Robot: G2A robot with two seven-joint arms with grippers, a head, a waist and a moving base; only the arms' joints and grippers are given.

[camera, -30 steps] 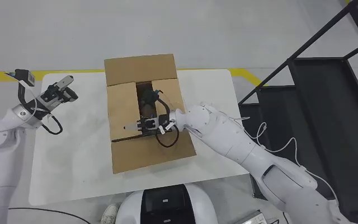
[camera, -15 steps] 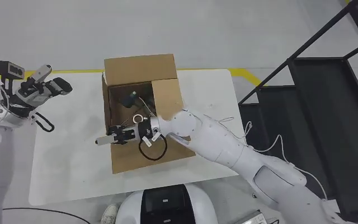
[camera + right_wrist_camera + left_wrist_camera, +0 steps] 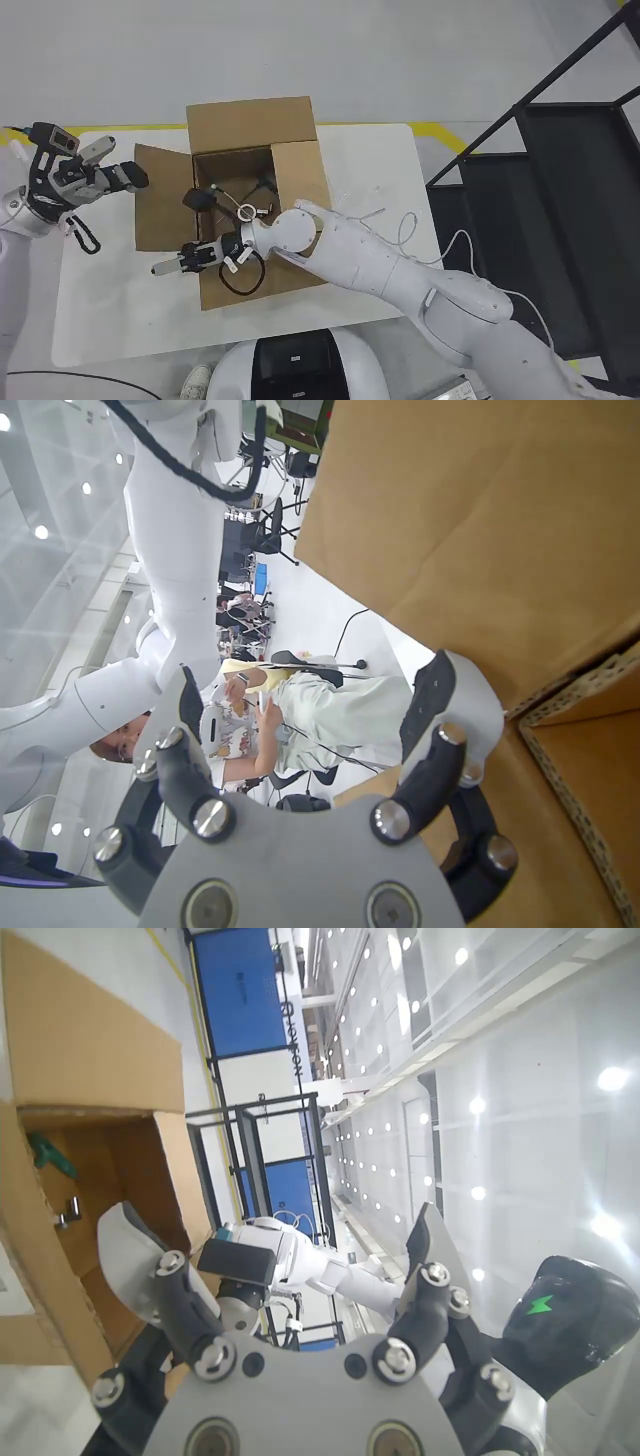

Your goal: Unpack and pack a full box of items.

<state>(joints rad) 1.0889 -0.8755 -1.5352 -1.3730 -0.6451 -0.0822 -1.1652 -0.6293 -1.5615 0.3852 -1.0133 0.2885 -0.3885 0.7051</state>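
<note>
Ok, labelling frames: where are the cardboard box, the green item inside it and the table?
cardboard box (image 3: 252, 124), top view, far flap.
green item (image 3: 49, 1159), left wrist view, its middle.
table (image 3: 370, 160), top view, bare surface.

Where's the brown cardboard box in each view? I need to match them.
Top view: brown cardboard box mid-table, flaps open.
Left wrist view: box beyond left pincer, interior showing.
Right wrist view: box close beside right pincer.
Shared landmark: white right arm, across the box's near side, ending in that pincer.
</note>
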